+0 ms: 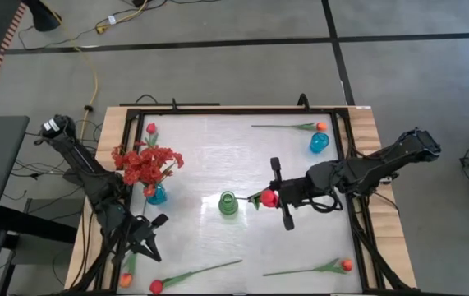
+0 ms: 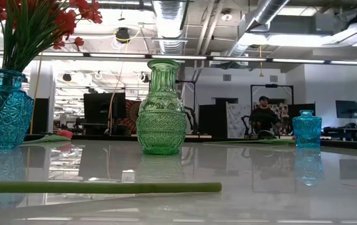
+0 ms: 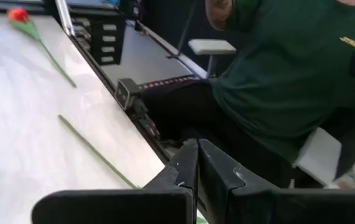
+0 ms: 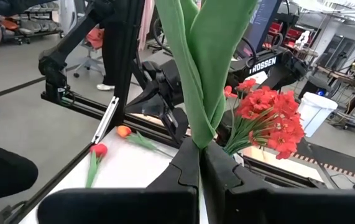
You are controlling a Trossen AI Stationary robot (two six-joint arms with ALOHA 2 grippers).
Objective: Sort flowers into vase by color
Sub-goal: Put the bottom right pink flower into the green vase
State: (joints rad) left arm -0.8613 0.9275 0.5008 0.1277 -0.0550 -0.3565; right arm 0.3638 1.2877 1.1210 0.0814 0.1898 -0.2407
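- Flowers lie scattered on our white table (image 1: 209, 164): in the high view, an orange tulip (image 1: 320, 127) at 1 o'clock, another orange tulip (image 1: 346, 265) at 5 o'clock, a red tulip (image 1: 156, 285) at 7 o'clock with an orange one (image 1: 126, 280) beside it, and a red tulip (image 1: 150, 129) at 11 o'clock.
- We see a bushy red spray (image 1: 146, 164) standing in the blue vase (image 1: 156, 195) at 9 o'clock.
- A small blue vase (image 1: 319, 142) stands at 2 o'clock, near the first orange tulip.
- Our right tool (image 1: 273, 197) is clamped on a red tulip (image 1: 268, 197) just beside the green vase (image 1: 228, 203) at table centre; in the right wrist view its fingers (image 4: 217, 171) pinch the green leaves (image 4: 205, 62).
- Our left tool (image 1: 145, 240) rests at 8 o'clock, its fingers (image 3: 193, 168) closed together on nothing.
- A person in a green shirt (image 3: 289, 68) sits past the table edge in the left wrist view.
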